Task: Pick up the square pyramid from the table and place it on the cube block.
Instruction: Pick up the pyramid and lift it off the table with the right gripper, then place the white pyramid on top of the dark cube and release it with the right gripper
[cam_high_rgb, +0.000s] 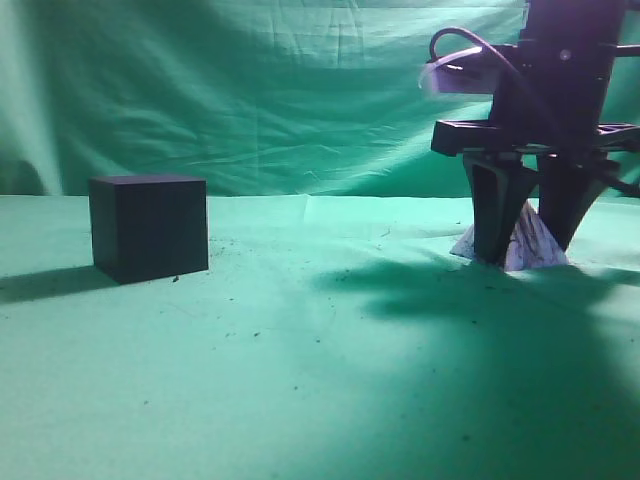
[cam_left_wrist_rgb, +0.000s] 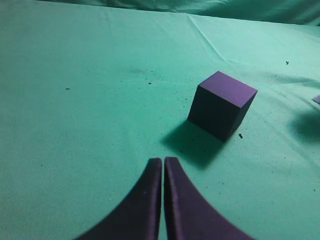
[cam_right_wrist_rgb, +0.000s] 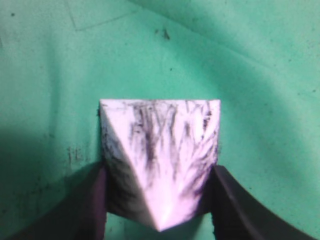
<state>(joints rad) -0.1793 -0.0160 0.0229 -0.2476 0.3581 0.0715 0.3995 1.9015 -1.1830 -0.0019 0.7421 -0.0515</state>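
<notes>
The square pyramid (cam_high_rgb: 527, 243), whitish-lavender with dark streaks, sits on the green table (cam_high_rgb: 300, 360) at the right. My right gripper (cam_high_rgb: 525, 255) reaches down over it with a finger pressed against each side. The right wrist view shows both fingers touching the pyramid (cam_right_wrist_rgb: 160, 150) between the jaws (cam_right_wrist_rgb: 159, 172). The dark cube block (cam_high_rgb: 148, 227) stands on the table at the left, well apart from the pyramid. My left gripper (cam_left_wrist_rgb: 163, 161) is shut and empty, hovering short of the cube (cam_left_wrist_rgb: 221, 104); it is out of the exterior view.
The green cloth runs up into a matching backdrop (cam_high_rgb: 280, 90) behind the table. Dark specks dot the cloth. The right arm casts a broad shadow (cam_high_rgb: 470, 290) across the right half of the table.
</notes>
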